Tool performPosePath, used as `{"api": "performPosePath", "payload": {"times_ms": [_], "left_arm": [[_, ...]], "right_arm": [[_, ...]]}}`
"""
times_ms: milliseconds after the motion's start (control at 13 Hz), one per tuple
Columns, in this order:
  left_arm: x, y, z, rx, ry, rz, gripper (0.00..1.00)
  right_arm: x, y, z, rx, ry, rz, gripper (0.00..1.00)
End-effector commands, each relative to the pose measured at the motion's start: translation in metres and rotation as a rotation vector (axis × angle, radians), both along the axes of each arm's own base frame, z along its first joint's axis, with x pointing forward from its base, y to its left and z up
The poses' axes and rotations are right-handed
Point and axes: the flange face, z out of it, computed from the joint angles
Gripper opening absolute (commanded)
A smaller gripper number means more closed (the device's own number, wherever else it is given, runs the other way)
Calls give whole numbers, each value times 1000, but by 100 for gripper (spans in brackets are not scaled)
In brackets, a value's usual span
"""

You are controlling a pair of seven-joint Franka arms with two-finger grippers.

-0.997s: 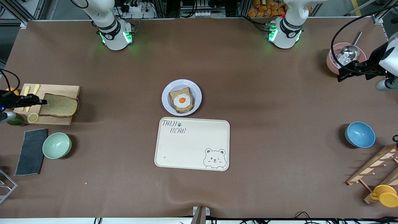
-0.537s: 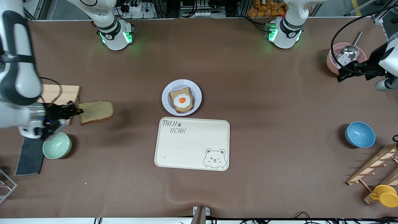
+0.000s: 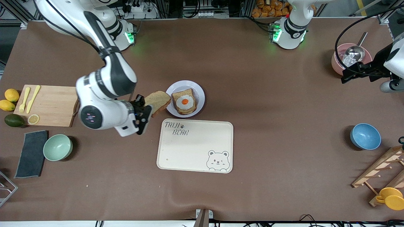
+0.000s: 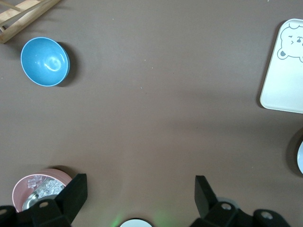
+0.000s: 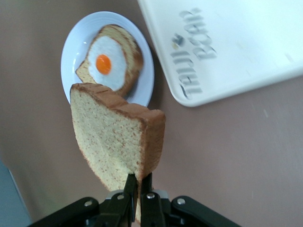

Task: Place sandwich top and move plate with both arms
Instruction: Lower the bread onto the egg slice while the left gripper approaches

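Front view shows us the right pincer (image 3: 145, 111) clamping the sandwich top (image 3: 157, 101) beside the plate (image 3: 199, 94). Our left pincer (image 3: 346, 75) waits spread wide above the desk (image 3: 268, 132), its arm cut off.

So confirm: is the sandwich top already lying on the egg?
No, the sandwich top is pinched in the right gripper, up beside the plate.

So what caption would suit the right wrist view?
Right claw shut on the sandwich top, held above the plate with its egg-topped slice.
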Motion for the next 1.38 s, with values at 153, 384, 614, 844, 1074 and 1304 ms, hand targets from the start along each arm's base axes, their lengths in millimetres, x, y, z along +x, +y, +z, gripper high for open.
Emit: {"api": "performPosePath", "payload": {"times_ms": [153, 384, 614, 844, 1074, 1304], "left_arm": [[-2, 1, 2, -16, -7, -10, 100], [-2, 0, 1, -16, -5, -12, 100], [1, -1, -4, -18, 4, -6, 100], [5, -1, -15, -86, 27, 9, 100], [9, -2, -42, -152, 53, 26, 100], [11, -14, -87, -196, 50, 33, 100]], "right_arm": [[-7, 78, -22, 149, -24, 316, 0], [-33, 130, -24, 196, -21, 446, 0], [-58, 171, -24, 182, -25, 532, 0], [-56, 173, -26, 109, -54, 635, 0], [-47, 162, -28, 90, -73, 726, 0], [-43, 160, -34, 97, -75, 759, 0]]}}
